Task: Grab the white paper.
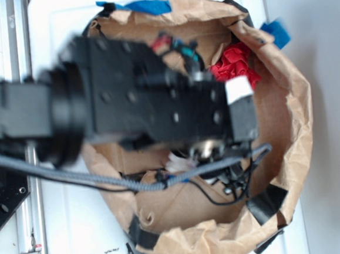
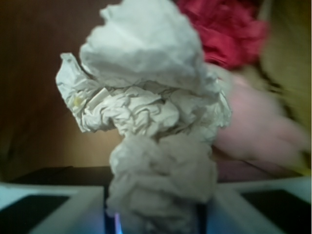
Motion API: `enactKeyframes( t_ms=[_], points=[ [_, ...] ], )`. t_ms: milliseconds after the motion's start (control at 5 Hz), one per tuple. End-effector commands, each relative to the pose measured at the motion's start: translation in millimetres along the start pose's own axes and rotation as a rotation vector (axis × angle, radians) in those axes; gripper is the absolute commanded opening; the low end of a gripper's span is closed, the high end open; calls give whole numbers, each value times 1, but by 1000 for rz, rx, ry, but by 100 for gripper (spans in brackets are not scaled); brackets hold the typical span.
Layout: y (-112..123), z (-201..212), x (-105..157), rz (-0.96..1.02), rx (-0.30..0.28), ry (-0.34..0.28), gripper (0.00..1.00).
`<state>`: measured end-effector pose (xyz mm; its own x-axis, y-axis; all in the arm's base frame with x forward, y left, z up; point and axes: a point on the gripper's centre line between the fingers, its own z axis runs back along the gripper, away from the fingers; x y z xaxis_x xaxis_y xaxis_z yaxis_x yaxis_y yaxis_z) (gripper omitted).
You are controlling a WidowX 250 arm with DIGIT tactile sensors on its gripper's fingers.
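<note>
Clamping the white paper (image 2: 151, 126) by its lower lobe, the hand (image 2: 158, 214) holds it in front of the red paper wad (image 2: 224, 29) (bunny (image 2: 258, 126) behind), apparently for lifting.

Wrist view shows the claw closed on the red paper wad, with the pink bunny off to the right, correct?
Not quite. In the wrist view the claw is closed on the white paper, not the red paper wad, which lies behind it. The pink bunny is to the right, as you said.
</note>
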<state>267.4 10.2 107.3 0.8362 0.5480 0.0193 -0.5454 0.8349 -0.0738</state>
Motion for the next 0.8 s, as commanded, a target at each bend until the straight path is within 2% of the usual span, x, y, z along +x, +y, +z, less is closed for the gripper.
enactKeyframes(
  t_ms=[0, 200, 600],
  points=[
    [29, 76, 16, -174, -34, 50, 0],
    [34, 89, 14, -174, -64, -6, 0],
    [33, 84, 12, -123, -46, -94, 0]
  ],
)
